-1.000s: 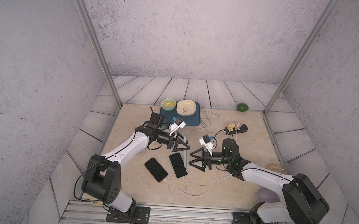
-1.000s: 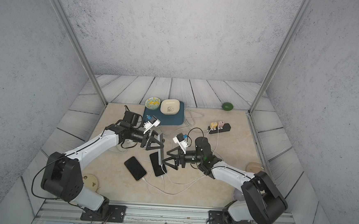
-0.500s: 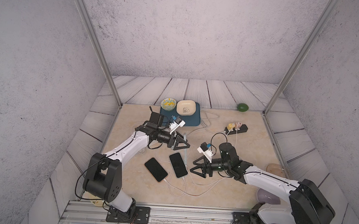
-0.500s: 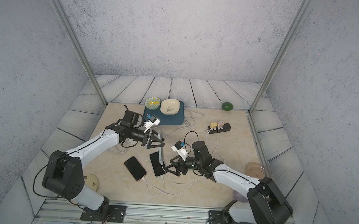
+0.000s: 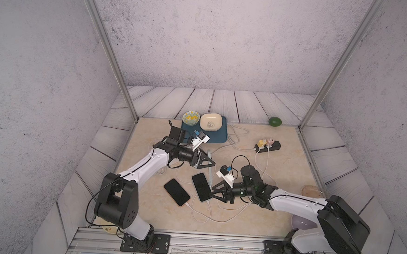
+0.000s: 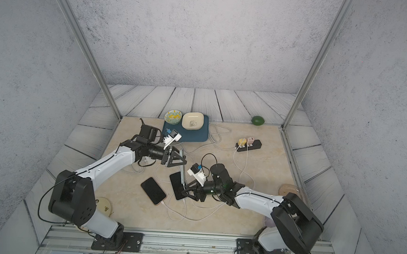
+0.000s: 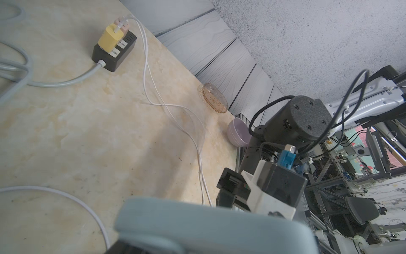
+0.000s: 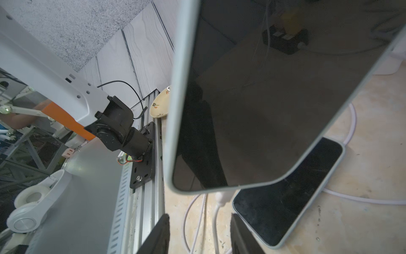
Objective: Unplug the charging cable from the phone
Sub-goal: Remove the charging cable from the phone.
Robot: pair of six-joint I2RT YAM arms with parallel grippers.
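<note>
Here, clamps phone (image 5: 210,175) on edge mid-frame in a top view with left gripper (image 5: 209,161) as brace; straddles charging cable plug (image 8: 222,195), right gripper (image 8: 200,217) half open, empty, seemingly poised to pull.

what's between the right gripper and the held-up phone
Only the white cable plug, seated in the edge of the phone, just ahead of the right gripper, fingers parted. The right wrist view shows it.

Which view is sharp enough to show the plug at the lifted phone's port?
Right wrist view: white plug clear at the pale-blue phone, whose black screen shows reflections; left wrist view: the phone's edge is a near blur, plug hidden; both top views: plug too small.
</note>
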